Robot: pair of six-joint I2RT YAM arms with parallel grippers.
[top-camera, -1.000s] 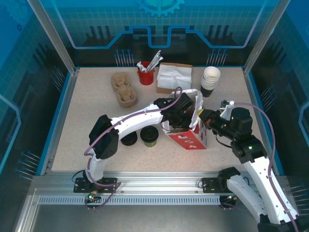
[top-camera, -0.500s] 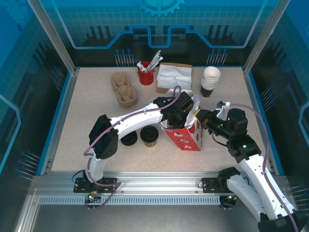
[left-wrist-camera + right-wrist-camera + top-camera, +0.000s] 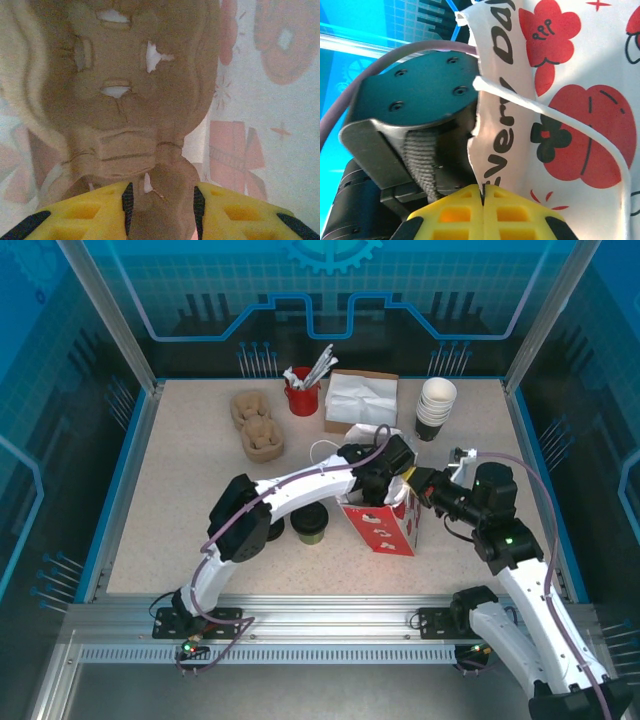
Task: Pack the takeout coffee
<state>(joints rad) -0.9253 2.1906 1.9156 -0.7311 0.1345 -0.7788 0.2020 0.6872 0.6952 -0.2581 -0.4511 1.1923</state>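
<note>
Visibility is the headache: from the top camera the end of the left arm is sunk into the mouth of the paper bag (image 3: 385, 530), so the bag's wall hides the tips. The left wrist camera sorts it out. The left gripper (image 3: 162, 200) has its yellow fingers, black pads on the inner faces, part open over a brown pulp cup carrier (image 3: 130, 100) (moulded fibre, rough and lumpy, with a few holes showing white through). The carrier is so close to the lens that it's blurry, and its edges are cut off at the top and left. Behind it is the bag's inner wall, thin white paper with the red print showing faintly.

On the other side, the right gripper (image 3: 483, 192) has its yellow fingers pressed together on the bag's top edge, with the paper running down into the seam between them. The bag is white with red flowers and black lettering cut off mid-word, plus a white handle strip looping across.

The takeout coffee (image 3: 311, 523) stands upright on the speckled table (image 3: 180, 500), just left of the bag and outside it, with an olive wall and a round black lid. A black lid stack (image 3: 278, 531) beside it is mostly hidden behind the left arm's elbow.
</note>
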